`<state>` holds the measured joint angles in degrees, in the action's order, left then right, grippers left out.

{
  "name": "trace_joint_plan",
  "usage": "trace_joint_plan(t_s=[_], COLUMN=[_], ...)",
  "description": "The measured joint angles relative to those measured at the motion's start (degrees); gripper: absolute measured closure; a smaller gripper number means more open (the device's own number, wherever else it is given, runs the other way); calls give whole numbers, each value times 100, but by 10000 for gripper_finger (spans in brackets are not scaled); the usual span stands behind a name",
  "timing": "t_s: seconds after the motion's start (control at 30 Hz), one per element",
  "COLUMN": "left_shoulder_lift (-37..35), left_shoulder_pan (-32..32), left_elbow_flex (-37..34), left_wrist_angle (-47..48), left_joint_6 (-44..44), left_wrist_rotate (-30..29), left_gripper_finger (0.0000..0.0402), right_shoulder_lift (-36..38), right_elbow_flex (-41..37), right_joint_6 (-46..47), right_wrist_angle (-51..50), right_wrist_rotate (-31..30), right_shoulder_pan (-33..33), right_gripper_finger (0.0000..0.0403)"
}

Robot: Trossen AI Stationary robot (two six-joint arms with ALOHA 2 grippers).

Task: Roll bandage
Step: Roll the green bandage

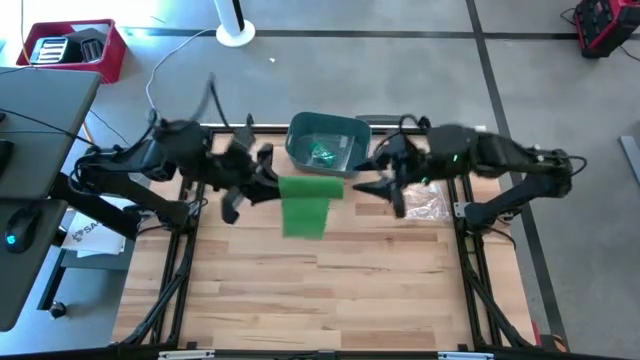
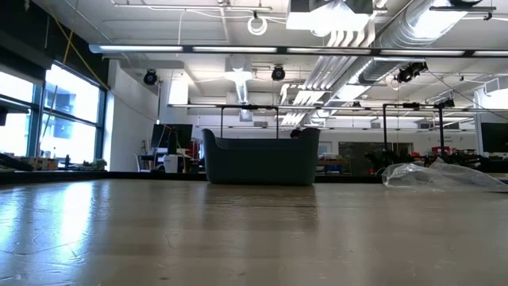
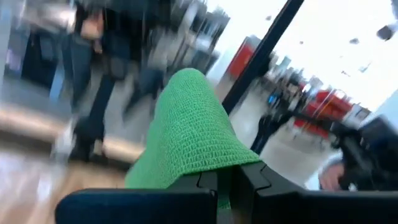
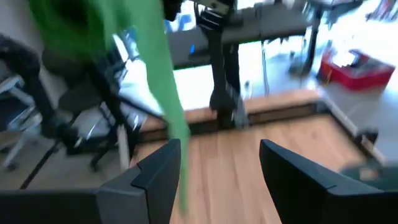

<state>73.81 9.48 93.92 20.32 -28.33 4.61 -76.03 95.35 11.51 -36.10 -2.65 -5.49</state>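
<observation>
A green bandage hangs as a broad strip above the table's far middle, with my left gripper shut on it. In the left wrist view the bandage bulges up over the fingers. My right gripper stands open a little to the bandage's right, touching nothing. In the right wrist view its gap is empty and the green strip hangs beyond its fingers. The low view shows neither gripper nor the bandage. My left gripper pinches a fold of the bandage between its two shut fingers, at the strip's upper left part. The fingers come in about level from the table's left. The rest of the bandage hangs slack below, clear of the table.
A grey-blue bin stands at the table's far middle, holding a clear plastic packet with something green in it; the low view shows the bin too. A clear plastic bag lies at the far right. The near half of the wooden table is bare.
</observation>
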Motion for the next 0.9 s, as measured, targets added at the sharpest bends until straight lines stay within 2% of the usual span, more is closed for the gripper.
trace_joint_plan(t_s=[0.1,0.17,0.3,0.57,0.67,0.83,0.9], left_shoulder_lift=[-79,-109,-152,-151,-154,-154,-156], left_shoulder_pan=[-111,-198,-295,-324,-324,-324,-324], left_elbow_flex=[4,4,4,4,4,4,4], left_wrist_angle=[-536,-751,-827,-827,-832,-791,-636], left_joint_6=[146,143,-14,-296,-466,-1068,-1350], left_wrist_rotate=[53,145,335,388,447,775,797], left_gripper_finger=[397,397,397,397,397,396,396], right_shoulder_lift=[-292,-460,-730,-1073,-1180,-1165,-1166], right_elbow_flex=[-7,-7,-7,-7,-8,-2,149], right_joint_6=[-232,-544,-1261,-2246,-2437,-3137,-3714], right_wrist_angle=[883,1535,2678,3452,3465,3565,3562], right_wrist_rotate=[-744,-1011,-1089,-1208,-1833,-2809,-3111], right_shoulder_pan=[-371,-465,-479,-509,-548,-583,-638], right_gripper_finger=[192,192,192,201,243,380,388])
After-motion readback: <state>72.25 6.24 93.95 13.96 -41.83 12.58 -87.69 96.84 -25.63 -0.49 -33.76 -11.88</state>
